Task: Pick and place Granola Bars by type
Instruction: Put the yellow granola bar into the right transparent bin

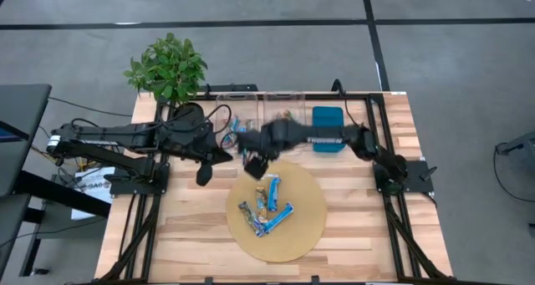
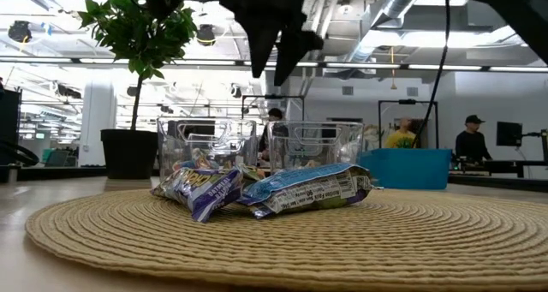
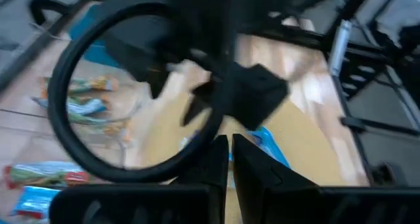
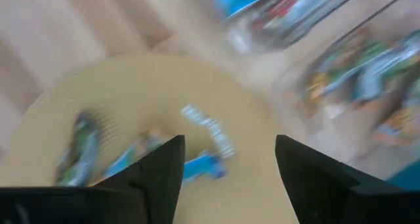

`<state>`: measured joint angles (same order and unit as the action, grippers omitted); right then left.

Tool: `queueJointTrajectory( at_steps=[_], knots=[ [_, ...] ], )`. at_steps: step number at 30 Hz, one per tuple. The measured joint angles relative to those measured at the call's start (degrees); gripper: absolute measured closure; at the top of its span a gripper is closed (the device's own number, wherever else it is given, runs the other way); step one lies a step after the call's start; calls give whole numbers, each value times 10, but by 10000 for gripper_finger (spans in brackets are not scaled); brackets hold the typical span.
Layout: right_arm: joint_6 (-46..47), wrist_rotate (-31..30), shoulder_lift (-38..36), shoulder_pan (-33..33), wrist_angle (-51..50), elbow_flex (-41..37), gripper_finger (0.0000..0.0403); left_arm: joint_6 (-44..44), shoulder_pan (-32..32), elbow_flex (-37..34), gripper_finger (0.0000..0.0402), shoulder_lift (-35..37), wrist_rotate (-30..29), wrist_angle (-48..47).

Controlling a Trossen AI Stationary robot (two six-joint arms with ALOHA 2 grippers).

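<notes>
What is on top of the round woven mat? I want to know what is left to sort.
A small pile of granola bars in mixed wrappers lies on the woven mat. They overlap, so the count is unclear. The right gripper hovers open above the mat's edge.

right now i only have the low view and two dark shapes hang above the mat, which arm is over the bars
observer: The right gripper. From above, it is over the round mat at its edge nearest the clear bins, just short of the Granola Bars.
operator: is it carrying anything
observer: No. Its own wrist view shows the fingers wide apart with nothing between them.
operator: and the left one
observer: The left gripper is off the mat, over the bare wood of the table on the mat's left side, with its fingers together and nothing in them.
</notes>
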<state>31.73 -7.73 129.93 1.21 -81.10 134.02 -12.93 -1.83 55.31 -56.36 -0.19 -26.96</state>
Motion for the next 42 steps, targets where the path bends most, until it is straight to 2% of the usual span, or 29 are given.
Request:
queueJointTrajectory(
  at_steps=[8,17,24,28,42],
  knots=[
    [171,2,2,102,46,-54,183,21,0,0,386,3,52,-35],
    [350,18,25,157,144,-100,185,33,0,0,386,3,64,-42],
    [392,17,27,168,176,-141,186,29,0,0,386,3,65,-48],
    [389,27,23,168,224,-175,188,28,0,0,386,3,65,-51],
    [360,66,26,140,293,-249,188,27,0,0,386,3,65,-54]
  ],
)
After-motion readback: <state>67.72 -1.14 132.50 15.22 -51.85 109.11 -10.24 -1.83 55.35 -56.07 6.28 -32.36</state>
